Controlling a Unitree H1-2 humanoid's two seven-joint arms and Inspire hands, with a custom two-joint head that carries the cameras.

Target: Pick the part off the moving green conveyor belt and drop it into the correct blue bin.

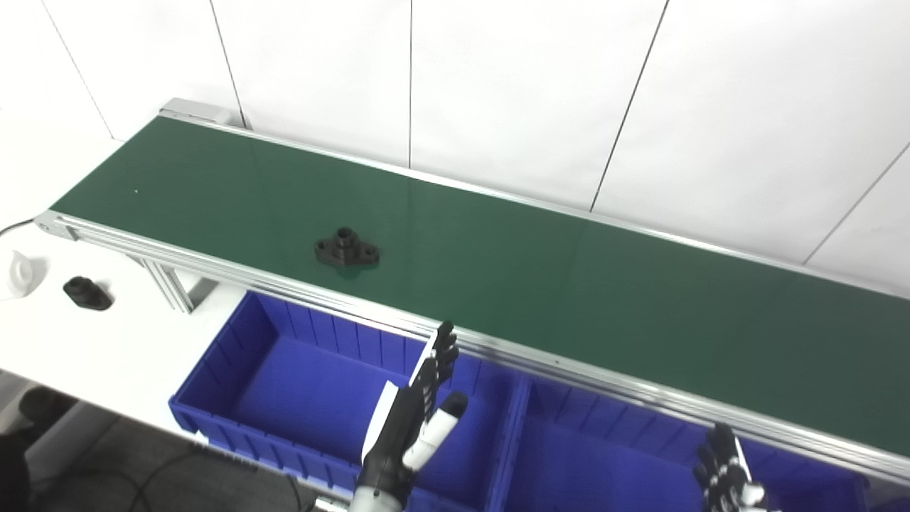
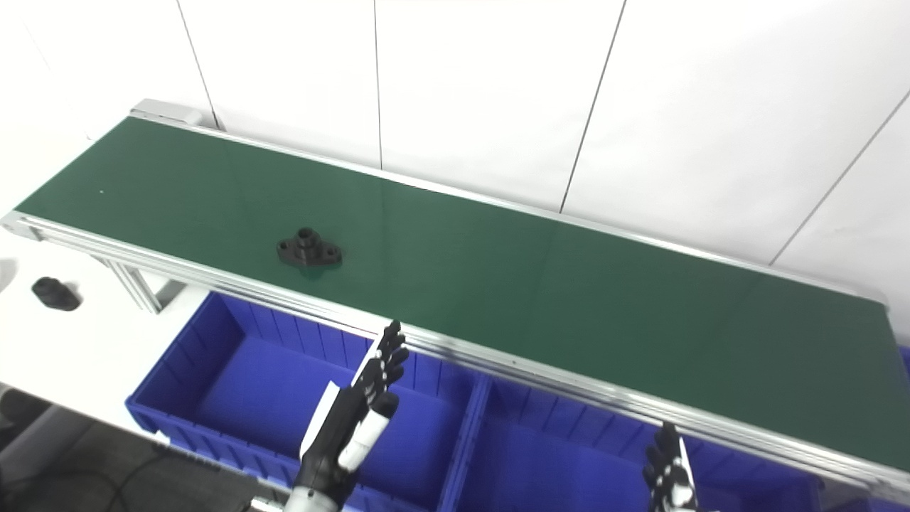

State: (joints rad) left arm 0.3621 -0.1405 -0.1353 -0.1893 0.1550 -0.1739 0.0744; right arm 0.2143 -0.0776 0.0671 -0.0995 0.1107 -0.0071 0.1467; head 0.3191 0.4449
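Leftmost, on the white counter (image 1: 106, 341), a small black piece (image 1: 87, 292) lies apart from the conveyor frame. Next, the black flanged part (image 1: 347, 249) sits upright on the green conveyor belt (image 1: 540, 284), near its front rail and left of centre. Below the rail, the left blue bin (image 1: 284, 370) holds nothing visible; the left hand (image 1: 416, 409) hovers over its right end, fingers extended and apart, empty. Further right, above the right blue bin (image 1: 604, 455), the right hand (image 1: 725, 473) is cut by the frame edge; it appears open, holding nothing.
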